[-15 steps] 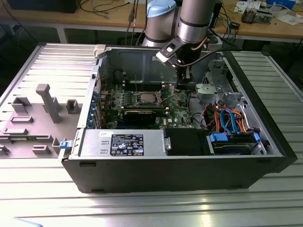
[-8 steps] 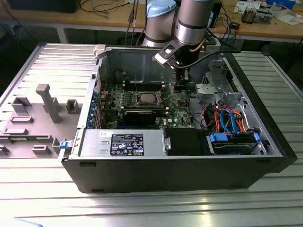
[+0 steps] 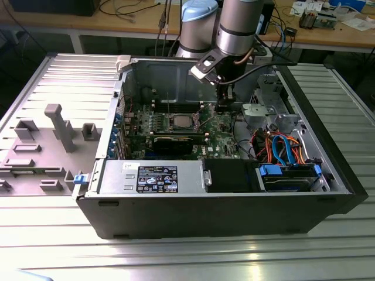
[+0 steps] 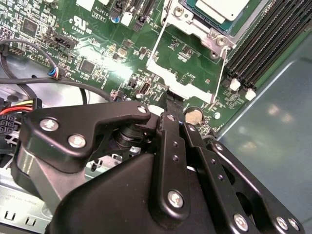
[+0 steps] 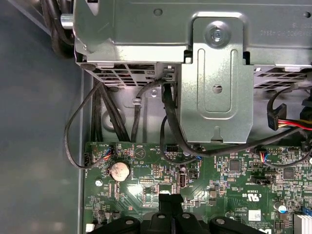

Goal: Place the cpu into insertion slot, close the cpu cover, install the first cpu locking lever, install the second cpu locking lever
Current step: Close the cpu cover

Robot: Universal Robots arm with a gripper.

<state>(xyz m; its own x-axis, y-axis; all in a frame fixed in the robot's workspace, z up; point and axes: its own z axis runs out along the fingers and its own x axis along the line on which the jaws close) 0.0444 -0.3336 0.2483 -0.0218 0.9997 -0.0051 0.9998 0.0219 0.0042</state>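
Seemingly pinched together, the gripper hovers by the cpu cover.

A robotics lab: an open computer case on a slotted metal table, a cable-strewn wooden workbench behind.

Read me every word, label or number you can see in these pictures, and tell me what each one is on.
Nothing can be quoted with confidence.
Label on the silver box, exterior view: too small to read.
White print on the board, second wrist view: too small to read.
Stamped digits on the metal cage, first wrist view: upside down, not legible.
White sticker on the board: too small.
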